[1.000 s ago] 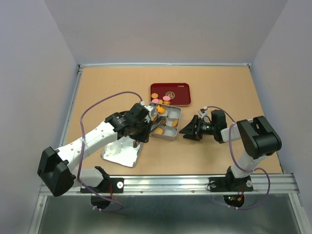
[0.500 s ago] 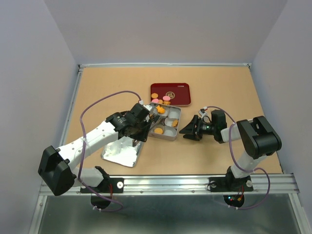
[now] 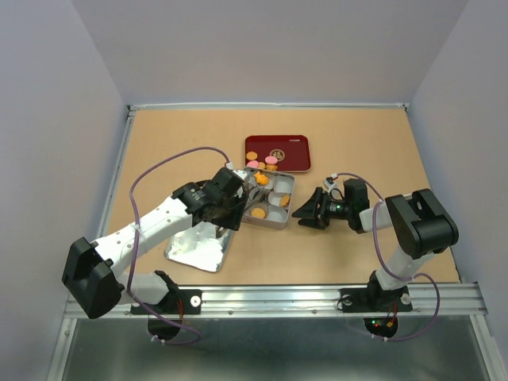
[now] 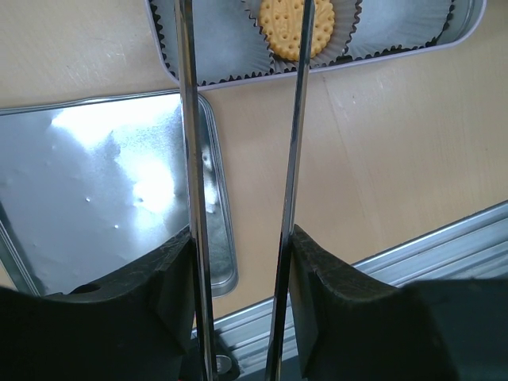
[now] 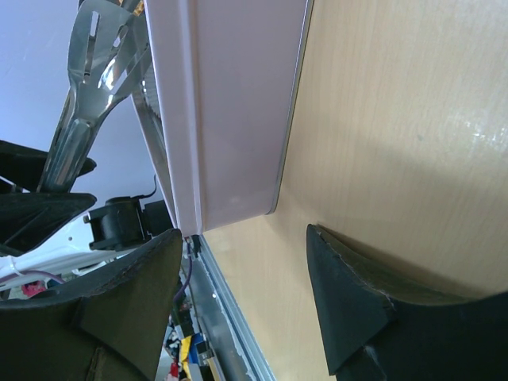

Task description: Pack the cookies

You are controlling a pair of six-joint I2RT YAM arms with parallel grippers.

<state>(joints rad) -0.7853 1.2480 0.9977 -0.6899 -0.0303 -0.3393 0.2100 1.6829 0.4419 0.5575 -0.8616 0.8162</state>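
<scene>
The cookies (image 3: pixel 271 161) not yet packed, pink and orange ones, sit at the near-left end of the dark red tray (image 3: pixel 290 144). That puts them just beyond the silver tin (image 3: pixel 267 226), on the far side from the left gripper (image 3: pixel 230 208). This gripper is clamped on a pair of metal tongs (image 4: pixel 188 119), whose long axis runs forward over the tin towards the tray. The tong arms stand apart with nothing between them where the left wrist view shows them; their tips are out of that frame. The left arm is the nearer one and carries the tool, so the next reach is probably straight ahead past the tin. A few orange cookies already lie in the tin's compartments, one in a paper cup (image 4: pixel 298 28) at its near edge, though the top view is too small for an exact count. The right gripper (image 3: pixel 306 214) rests low on the table with its jaws wide, just beside the tin's right wall; I cannot tell if it touches. The tin lid (image 3: pixel 198 252) lies under the left arm.
</scene>
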